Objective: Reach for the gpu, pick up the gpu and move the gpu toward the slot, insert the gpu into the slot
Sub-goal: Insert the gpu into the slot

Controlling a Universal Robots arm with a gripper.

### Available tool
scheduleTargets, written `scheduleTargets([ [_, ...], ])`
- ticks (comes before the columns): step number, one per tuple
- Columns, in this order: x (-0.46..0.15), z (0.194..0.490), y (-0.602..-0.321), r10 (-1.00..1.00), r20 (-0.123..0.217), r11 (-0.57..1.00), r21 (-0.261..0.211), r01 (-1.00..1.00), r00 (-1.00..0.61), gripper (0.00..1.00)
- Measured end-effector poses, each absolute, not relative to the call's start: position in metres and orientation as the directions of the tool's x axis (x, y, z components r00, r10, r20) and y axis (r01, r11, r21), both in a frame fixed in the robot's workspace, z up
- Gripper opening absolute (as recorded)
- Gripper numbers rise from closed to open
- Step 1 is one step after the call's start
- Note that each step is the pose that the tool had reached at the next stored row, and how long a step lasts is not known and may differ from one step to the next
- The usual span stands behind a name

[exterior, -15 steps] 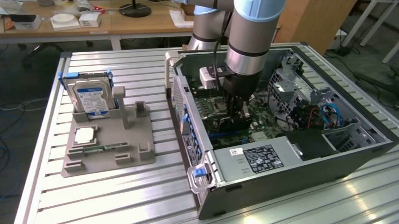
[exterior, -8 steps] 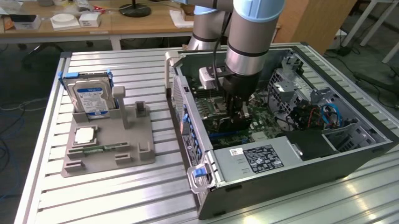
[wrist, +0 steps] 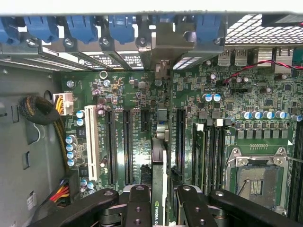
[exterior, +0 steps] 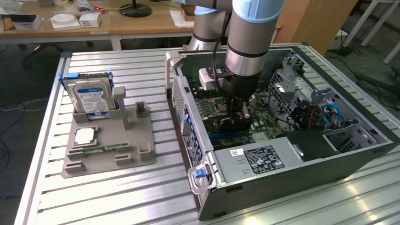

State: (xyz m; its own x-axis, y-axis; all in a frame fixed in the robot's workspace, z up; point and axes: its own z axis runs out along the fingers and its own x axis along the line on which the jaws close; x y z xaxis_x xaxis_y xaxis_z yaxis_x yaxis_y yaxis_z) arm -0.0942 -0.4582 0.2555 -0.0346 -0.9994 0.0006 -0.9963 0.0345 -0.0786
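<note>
The gpu (wrist: 159, 156) stands edge-on, a slim dark card with a green logo near my fingers. My gripper (wrist: 163, 210) is shut on it, one black finger (wrist: 139, 208) on each side. The card runs along the motherboard (wrist: 142, 90) between two long black slots (wrist: 127, 146), and its metal bracket (wrist: 163, 45) reaches the rear panel by the blue latches. The slot under the card is hidden by the card itself. In the exterior view my gripper (exterior: 235, 112) reaches down into the open computer case (exterior: 262, 157), with the gpu (exterior: 233, 125) low over the board.
Case walls and a drive cage (exterior: 293, 89) close in around the arm. A CPU socket (wrist: 255, 177) and cable bundles (wrist: 40, 111) lie beside the card. On the table, a grey fixture (exterior: 112, 150) holds a hard drive (exterior: 91, 96), a processor (exterior: 84, 136) and a memory stick (exterior: 106, 148).
</note>
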Motion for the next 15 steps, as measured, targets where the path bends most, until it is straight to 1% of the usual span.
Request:
scheduleTargets([
  [15,-0.0943,0.2506,-0.4582,-0.999,0.001,0.035,-0.079,-0.996,-0.035,0.26],
])
